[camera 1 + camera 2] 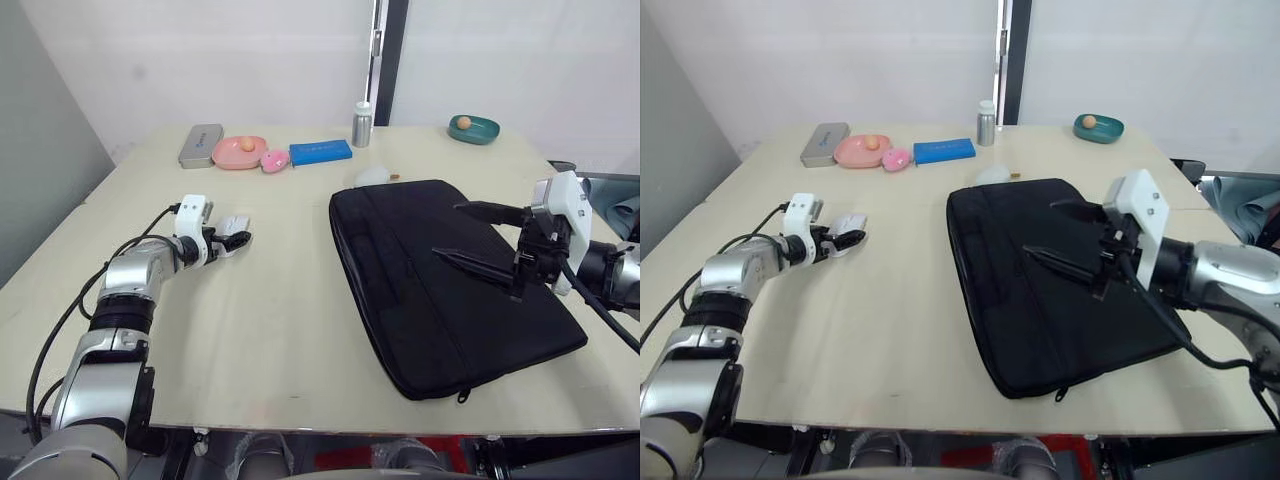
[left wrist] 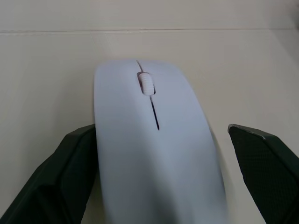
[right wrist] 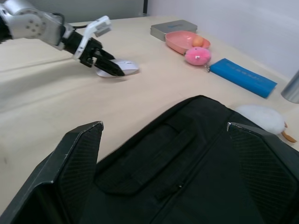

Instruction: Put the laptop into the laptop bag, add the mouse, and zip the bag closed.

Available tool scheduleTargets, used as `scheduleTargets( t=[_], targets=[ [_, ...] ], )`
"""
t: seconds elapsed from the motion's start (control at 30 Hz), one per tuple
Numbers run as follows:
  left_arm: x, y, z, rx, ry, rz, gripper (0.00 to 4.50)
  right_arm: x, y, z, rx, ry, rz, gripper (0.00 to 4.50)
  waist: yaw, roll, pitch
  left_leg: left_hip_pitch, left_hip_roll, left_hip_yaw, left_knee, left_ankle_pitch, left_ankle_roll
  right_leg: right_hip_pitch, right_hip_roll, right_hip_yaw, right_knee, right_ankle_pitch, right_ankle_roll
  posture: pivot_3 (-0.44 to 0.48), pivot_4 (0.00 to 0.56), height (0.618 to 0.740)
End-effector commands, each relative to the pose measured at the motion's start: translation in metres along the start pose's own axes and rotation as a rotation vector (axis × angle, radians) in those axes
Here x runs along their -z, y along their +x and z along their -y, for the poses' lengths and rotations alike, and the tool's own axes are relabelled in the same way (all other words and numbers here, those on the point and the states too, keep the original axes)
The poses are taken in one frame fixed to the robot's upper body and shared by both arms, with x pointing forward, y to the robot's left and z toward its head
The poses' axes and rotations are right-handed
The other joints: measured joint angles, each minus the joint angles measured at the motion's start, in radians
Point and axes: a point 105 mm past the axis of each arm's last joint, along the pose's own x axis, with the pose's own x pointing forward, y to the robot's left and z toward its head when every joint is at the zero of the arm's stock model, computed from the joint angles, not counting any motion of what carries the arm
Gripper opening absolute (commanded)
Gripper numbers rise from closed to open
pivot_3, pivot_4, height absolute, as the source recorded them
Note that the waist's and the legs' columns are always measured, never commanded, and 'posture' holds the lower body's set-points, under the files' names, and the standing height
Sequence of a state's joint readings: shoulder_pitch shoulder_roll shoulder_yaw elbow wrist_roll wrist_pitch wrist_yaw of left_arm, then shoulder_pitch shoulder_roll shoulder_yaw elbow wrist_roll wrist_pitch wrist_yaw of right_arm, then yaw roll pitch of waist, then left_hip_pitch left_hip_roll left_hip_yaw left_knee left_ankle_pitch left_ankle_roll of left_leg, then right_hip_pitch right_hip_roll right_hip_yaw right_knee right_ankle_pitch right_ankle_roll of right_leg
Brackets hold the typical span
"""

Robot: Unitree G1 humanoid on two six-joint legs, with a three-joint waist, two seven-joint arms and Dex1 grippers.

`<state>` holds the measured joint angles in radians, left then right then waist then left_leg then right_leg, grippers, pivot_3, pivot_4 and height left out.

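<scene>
The mouse (image 2: 154, 144) lies flat on the table (image 1: 280, 300), on the robot's left side, well apart from the laptop bag (image 1: 450, 290). The left gripper (image 1: 232, 241) is at it with its two black fingers spread. In the left wrist view one finger (image 2: 56, 182) touches one long side of the mouse, while the other finger (image 2: 266, 168) stands apart from the opposite side, so the gripper is open and not clamped on it. The long axis of the mouse runs along the direction of the fingers, and the end with the scroll wheel (image 2: 146, 84) points away from the wrist, toward the far edge of the table.

The laptop bag lies flat on the right half of the table. Its long axis goes from the far middle of the table to the near right corner, and the near corner with the zipper pull (image 1: 462, 397) is close to the front edge. Its front pocket seams face up.

The right gripper (image 1: 480, 235) hovers over the bag with its fingers wide apart and holds nothing.

At the far edge stand a grey tin case (image 1: 201, 144), a pink dish (image 1: 238, 152), a pink toy (image 1: 274, 160), a blue box (image 1: 320, 152), a small metal bottle (image 1: 361, 124) and a green dish (image 1: 473, 129). A white plush (image 1: 374, 176) lies just beside the far corner of the bag.
</scene>
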<state>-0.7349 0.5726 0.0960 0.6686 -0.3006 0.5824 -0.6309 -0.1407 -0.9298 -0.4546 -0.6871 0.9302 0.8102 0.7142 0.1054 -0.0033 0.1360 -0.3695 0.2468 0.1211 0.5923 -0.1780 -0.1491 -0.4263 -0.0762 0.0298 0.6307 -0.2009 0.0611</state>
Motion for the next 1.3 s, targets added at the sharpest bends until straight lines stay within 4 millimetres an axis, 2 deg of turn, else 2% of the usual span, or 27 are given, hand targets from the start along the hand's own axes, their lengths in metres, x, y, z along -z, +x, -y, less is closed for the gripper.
scheduleTargets(
  t=[0.03, 0.23, 0.4, 0.43, 0.6, 0.67, 0.73, 0.8, 0.87, 0.97, 1.03, 1.13, 1.3],
  targets=[
    [0.002, 0.004, -0.007, -0.022, 0.055, -0.025, 4.5, -0.011, -0.005, -0.002, 0.026, -0.044, 0.016, 4.45, 0.0, 0.0, 0.0, 0.0, 0.0, 0.0, 0.0, 0.0, 0.0, 0.0, 0.0, 0.0, 0.0, 0.0, 0.0, 0.0, 0.15, 0.74],
    [0.012, 0.008, -0.012, -0.041, 0.131, -0.061, 4.5, -0.014, -0.007, -0.002, 0.045, -0.039, 0.02, 4.45, -0.001, 0.001, -0.001, 0.003, 0.0, 0.0, 0.0, -0.002, -0.004, 0.003, 0.0, 0.0, 0.0, 0.0, 0.0, 0.0, 0.15, 0.74],
    [0.017, 0.006, -0.013, 0.004, 0.202, -0.085, 2.96, -0.015, -0.006, -0.002, 0.055, -0.034, 0.024, 4.5, -0.001, 0.001, -0.001, 0.003, 0.0, 0.0, 0.0, -0.002, -0.004, 0.004, -0.001, 0.0, 0.0, 0.002, 0.002, 0.0, 0.15, 0.74],
    [0.019, 0.003, -0.015, 0.008, 0.223, -0.098, 2.87, -0.015, -0.006, -0.002, 0.056, -0.032, 0.024, 4.5, -0.001, 0.001, -0.001, 0.003, 0.0, 0.0, 0.0, -0.002, -0.004, 0.004, -0.001, 0.0, -0.001, 0.002, 0.002, 0.0, 0.15, 0.74],
    [0.009, -0.013, -0.029, 0.011, 0.304, -0.122, 2.87, -0.013, -0.006, -0.003, 0.052, -0.016, 0.016, 4.5, -0.009, 0.001, -0.001, 0.002, 0.0, 0.0, -0.004, -0.001, -0.005, 0.003, -0.001, -0.001, -0.005, 0.002, 0.002, 0.0, 0.15, 0.74],
    [-0.003, -0.022, -0.02, 0.126, 0.324, -0.103, 2.87, -0.005, 0.002, -0.003, 0.059, 0.019, -0.019, 4.5, -0.013, 0.001, 0.0, 0.002, 0.0, 0.0, -0.006, -0.001, -0.005, 0.003, 0.0, -0.001, -0.007, 0.002, 0.002, 0.0, 0.15, 0.74],
    [-0.017, -0.035, 0.001, 0.326, 0.372, -0.043, 2.87, 0.003, 0.012, -0.01, 0.036, 0.072, -0.047, 4.5, -0.014, 0.002, 0.0, 0.002, 0.0, 0.0, -0.008, -0.001, -0.006, 0.003, 0.0, -0.001, -0.008, 0.002, 0.002, 0.0, 0.15, 0.74],
    [-0.027, -0.058, 0.026, 0.538, 0.405, -0.014, 2.87, 0.001, 0.026, -0.021, -0.004, 0.107, -0.022, 4.5, -0.012, 0.002, 0.001, 0.002, 0.0, 0.0, -0.01, -0.001, -0.006, 0.002, 0.0, -0.001, -0.01, 0.002, 0.002, 0.0, 0.15, 0.74],
    [-0.03, -0.077, 0.041, 0.678, 0.421, -0.022, 2.87, 0.003, 0.039, -0.029, -0.02, 0.141, -0.014, 4.5, -0.008, 0.002, 0.001, 0.001, 0.0, 0.001, -0.012, -0.001, -0.007, 0.0, 0.0, -0.002, -0.011, 0.001, 0.001, 0.0, 0.15, 0.74],
    [-0.026, -0.095, 0.06, 0.827, 0.404, -0.067, 2.87, 0.018, 0.066, -0.029, 0.038, 0.204, -0.062, 4.5, -0.008, 0.003, 0.001, 0.001, 0.0, 0.001, -0.015, 0.0, -0.009, -0.003, 0.001, -0.002, -0.01, 0.0, 0.0, 0.0, 0.15, 0.74],
    [-0.022, -0.1, 0.068, 0.873, 0.392, -0.094, 2.87, 0.024, 0.08, -0.027, 0.08, 0.242, -0.082, 4.5, -0.008, 0.004, 0.002, 0.001, 0.0, 0.002, -0.017, 0.0, -0.01, -0.003, 0.001, -0.003, -0.01, 0.0, -0.001, 0.0, 0.15, 0.74],
    [-0.009, -0.108, 0.077, 0.928, 0.411, -0.163, 2.87, 0.045, 0.107, -0.027, 0.152, 0.299, -0.167, 4.5, -0.011, 0.004, 0.002, 0.001, 0.0, 0.002, -0.017, 0.0, -0.012, -0.005, 0.001, -0.003, -0.009, 0.0, -0.001, 0.0, 0.15, 0.74],
    [0.004, -0.11, 0.078, 0.939, 0.439, -0.204, 2.87, 0.064, 0.136, -0.044, 0.158, 0.308, -0.257, 4.5, -0.012, 0.004, 0.002, -0.002, 0.0, 0.002, -0.018, 0.0, -0.013, -0.007, 0.001, -0.003, -0.009, 0.0, 0.0, 0.0, 0.15, 0.74]
  ],
)
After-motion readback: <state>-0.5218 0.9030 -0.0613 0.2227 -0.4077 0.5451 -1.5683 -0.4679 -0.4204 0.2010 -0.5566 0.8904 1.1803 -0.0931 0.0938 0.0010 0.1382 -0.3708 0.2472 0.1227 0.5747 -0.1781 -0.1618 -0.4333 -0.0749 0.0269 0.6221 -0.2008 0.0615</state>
